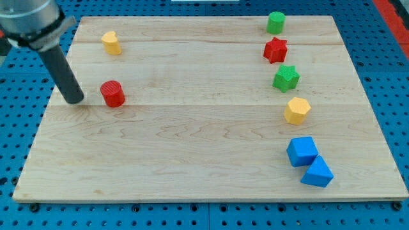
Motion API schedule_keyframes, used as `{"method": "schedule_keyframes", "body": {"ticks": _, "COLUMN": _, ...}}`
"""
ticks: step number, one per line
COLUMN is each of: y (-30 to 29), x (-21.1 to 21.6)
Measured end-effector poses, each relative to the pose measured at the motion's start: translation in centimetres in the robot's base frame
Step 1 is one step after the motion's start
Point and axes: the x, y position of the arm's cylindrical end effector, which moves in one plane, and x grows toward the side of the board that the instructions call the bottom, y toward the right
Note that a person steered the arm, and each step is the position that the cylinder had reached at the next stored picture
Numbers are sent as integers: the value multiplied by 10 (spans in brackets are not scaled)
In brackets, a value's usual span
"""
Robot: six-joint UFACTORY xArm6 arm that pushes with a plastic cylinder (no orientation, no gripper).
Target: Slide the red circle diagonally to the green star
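Table: pale wooden table [192,160] lying on a blue perforated base [19,128]; blocks sit in two groups, two toward the view's left and six down the view's right side.
Arm: dark rod comes in from the view's top left corner and slants down toward the view's right.
My tip: my tip [77,101] rests on the table near its left edge, just beside the red circle on that block's left side; a narrow strip of bare wood shows between them, so they look apart, not touching.
Pincer: none on this rig, so no wide, narrow or holding state to record; the arm ends in the plain rod only.
Red circle: red circle [112,93], a short upright cylinder, in the left half of the table, slightly below the yellow block and well apart from the right-hand group.
Green star: green star [285,78], on the right side of the table, between the red star above it and the yellow hexagon below it; far across the table from the red circle and a little higher in the view.
Yellow block: yellow block [111,43] near the table's top left, exact shape hard to make out.
Green cylinder: green cylinder [275,22] at the top of the right-hand column.
Red star: red star [275,50] just below the green cylinder.
Yellow hexagon: yellow hexagon [297,110] below the green star.
Blue blocks: blue cube [301,151] and blue wedge-like block [317,172], touching, near the bottom right.
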Motion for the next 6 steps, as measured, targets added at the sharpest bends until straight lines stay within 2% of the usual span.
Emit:
{"method": "schedule_keyframes", "body": {"ticks": 1, "y": 114, "x": -16}}
{"method": "schedule_keyframes", "body": {"ticks": 2, "y": 154, "x": -14}}
{"method": "schedule_keyframes", "body": {"ticks": 3, "y": 72, "x": -13}}
{"method": "schedule_keyframes", "body": {"ticks": 4, "y": 67, "x": 20}}
{"method": "schedule_keyframes", "body": {"ticks": 5, "y": 165, "x": 35}}
{"method": "schedule_keyframes", "body": {"ticks": 6, "y": 229, "x": 32}}
